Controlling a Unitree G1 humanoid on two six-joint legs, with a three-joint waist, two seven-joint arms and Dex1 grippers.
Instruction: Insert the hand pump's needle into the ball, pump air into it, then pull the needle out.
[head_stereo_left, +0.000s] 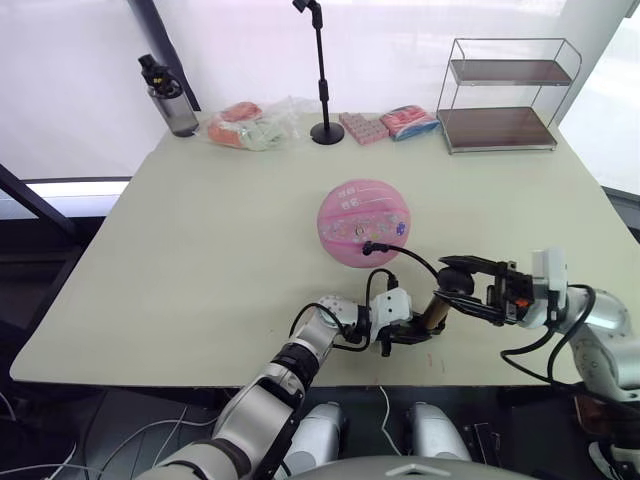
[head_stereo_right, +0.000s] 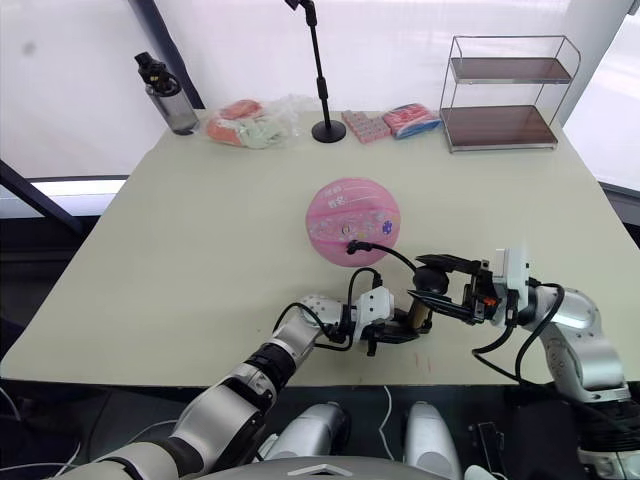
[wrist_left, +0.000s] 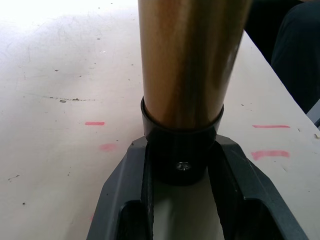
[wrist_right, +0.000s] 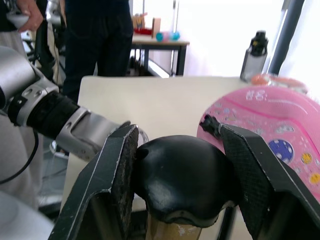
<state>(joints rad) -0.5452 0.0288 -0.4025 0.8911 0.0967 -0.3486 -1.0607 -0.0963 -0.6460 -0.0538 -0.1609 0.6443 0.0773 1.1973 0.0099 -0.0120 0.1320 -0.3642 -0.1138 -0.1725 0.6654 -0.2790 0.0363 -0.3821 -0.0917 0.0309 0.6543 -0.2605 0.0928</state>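
the left arm reaches forward low over the near edge of the worktop (head_stereo_left: 200, 260), forearm almost flat, its left gripper (head_stereo_left: 398, 328) turned toward the robot's right. its fingers (wrist_left: 127, 200) are clamped on the black base cap of the hand pump (head_stereo_left: 434, 312), the bronze barrel rising straight out from between them in the left wrist view. small pink marks dot the worktop beside the cap.

the right arm comes in from the right with the elbow bent outward and the forearm level, so the right gripper (head_stereo_left: 470, 288) points toward the left one. its fingers (wrist_right: 117, 180) sit on either side of the pump's rounded black handle (wrist_right: 182, 177); both pads touch it, so they are closed on it. the pump lies tilted between the two grippers, just above the worktop.

from the pump a thin black hose (head_stereo_left: 415, 260) arcs up and away to the ball (head_stereo_left: 364, 223), which rests on the worktop just beyond the grippers. the hose's black fitting (head_stereo_left: 369, 245) meets the near face of the ball; the needle itself is too small to make out.

along the far edge stand a dark water bottle (head_stereo_left: 170, 98), a clear bag of packets (head_stereo_left: 255, 126), a black stand pole (head_stereo_left: 324, 75), pink packets (head_stereo_left: 388, 124) and a two-tier wire shelf (head_stereo_left: 505, 95). in the right wrist view a person (wrist_right: 97, 35) in dark clothes stands beyond the worktop.
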